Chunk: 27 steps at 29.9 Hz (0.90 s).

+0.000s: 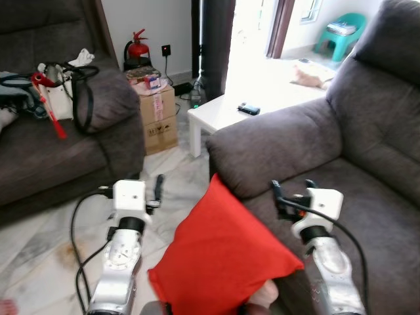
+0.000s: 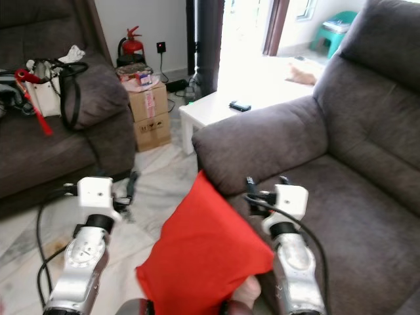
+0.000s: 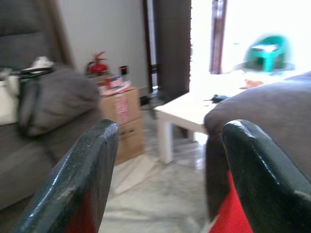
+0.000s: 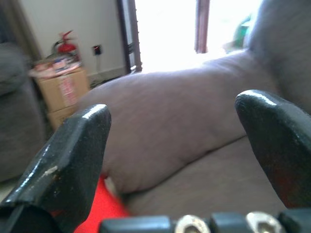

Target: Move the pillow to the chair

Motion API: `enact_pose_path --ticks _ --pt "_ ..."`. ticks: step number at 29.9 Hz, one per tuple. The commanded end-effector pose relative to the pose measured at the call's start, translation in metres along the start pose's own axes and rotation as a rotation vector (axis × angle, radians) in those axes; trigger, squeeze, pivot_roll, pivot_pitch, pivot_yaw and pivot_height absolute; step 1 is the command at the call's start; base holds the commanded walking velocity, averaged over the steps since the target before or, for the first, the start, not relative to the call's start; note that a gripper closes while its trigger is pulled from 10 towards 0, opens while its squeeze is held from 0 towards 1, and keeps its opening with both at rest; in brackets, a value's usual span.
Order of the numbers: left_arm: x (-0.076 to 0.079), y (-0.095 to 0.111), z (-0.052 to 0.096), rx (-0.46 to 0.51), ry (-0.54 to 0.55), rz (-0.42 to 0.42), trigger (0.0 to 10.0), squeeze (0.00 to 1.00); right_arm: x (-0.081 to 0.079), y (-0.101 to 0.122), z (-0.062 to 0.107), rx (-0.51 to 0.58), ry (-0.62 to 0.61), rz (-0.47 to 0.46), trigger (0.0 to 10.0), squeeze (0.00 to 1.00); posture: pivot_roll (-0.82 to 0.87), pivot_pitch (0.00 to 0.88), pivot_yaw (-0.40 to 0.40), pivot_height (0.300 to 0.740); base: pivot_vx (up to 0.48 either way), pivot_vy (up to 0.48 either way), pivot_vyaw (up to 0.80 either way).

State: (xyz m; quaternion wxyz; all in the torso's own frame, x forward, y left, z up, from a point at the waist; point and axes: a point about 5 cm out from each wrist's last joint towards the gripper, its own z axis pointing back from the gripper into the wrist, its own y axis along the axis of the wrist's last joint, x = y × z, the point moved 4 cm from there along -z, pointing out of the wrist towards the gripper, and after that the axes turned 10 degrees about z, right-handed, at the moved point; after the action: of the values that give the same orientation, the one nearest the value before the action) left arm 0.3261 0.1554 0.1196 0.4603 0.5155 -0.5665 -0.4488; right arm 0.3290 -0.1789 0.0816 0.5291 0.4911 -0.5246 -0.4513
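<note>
Grey armchair (image 1: 367,151) takes the right side, its padded armrest (image 1: 275,141) running across toward the middle; a second grey sofa (image 1: 59,144) sits at left, with bags and a red strap (image 1: 49,98) heaped on its seat and arm.

Red pillow (image 1: 220,252) is low in the centre between the two arms, one corner up and touching the front of the armrest, its body in front of the chair seat over the marble floor (image 1: 170,177); something pale shows beneath its lower right edge, cannot tell what.

White low table (image 1: 252,102) stands beyond the armrest, a small dark object (image 1: 249,109) lying on it; cardboard boxes (image 1: 157,115) are stacked by the wall between sofa and table, a red fire extinguisher (image 1: 138,47) behind them; a green plastic chair (image 1: 341,33) sits far back in bright light.

Left gripper (image 3: 165,174) beside the pillow's left edge, fingers spread wide, red fabric showing low between them; right gripper (image 4: 175,160) above the seat by the pillow's right side, fingers likewise parted, gripping nothing.
</note>
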Motion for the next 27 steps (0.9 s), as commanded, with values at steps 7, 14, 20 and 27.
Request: enact_pose_path --ticks 7,14,20,27 --pt "0.001 -0.005 0.004 -0.029 -0.026 0.012 10.0 0.00 -0.007 0.001 -0.001 0.007 0.011 -0.014 10.0 0.00 0.06 0.000 -0.061 0.628 0.000 0.000 -0.11" --pt "-0.002 -0.006 0.004 -0.029 -0.008 -0.003 10.0 0.00 -0.008 0.002 0.000 0.013 0.023 -0.011 10.0 0.00 0.06 0.000 -0.062 0.628 0.000 0.000 0.00" --pt "-0.008 -0.005 0.004 -0.025 0.026 -0.013 10.0 0.00 -0.011 0.001 0.001 0.008 0.058 0.015 10.0 0.00 0.06 0.000 -0.060 0.628 0.000 0.000 0.00" --pt "-0.010 -0.005 0.004 -0.021 0.039 -0.017 10.0 0.00 -0.014 0.000 0.003 0.005 0.081 -0.004 10.0 0.00 0.05 0.000 -0.059 0.628 0.000 0.000 0.00"
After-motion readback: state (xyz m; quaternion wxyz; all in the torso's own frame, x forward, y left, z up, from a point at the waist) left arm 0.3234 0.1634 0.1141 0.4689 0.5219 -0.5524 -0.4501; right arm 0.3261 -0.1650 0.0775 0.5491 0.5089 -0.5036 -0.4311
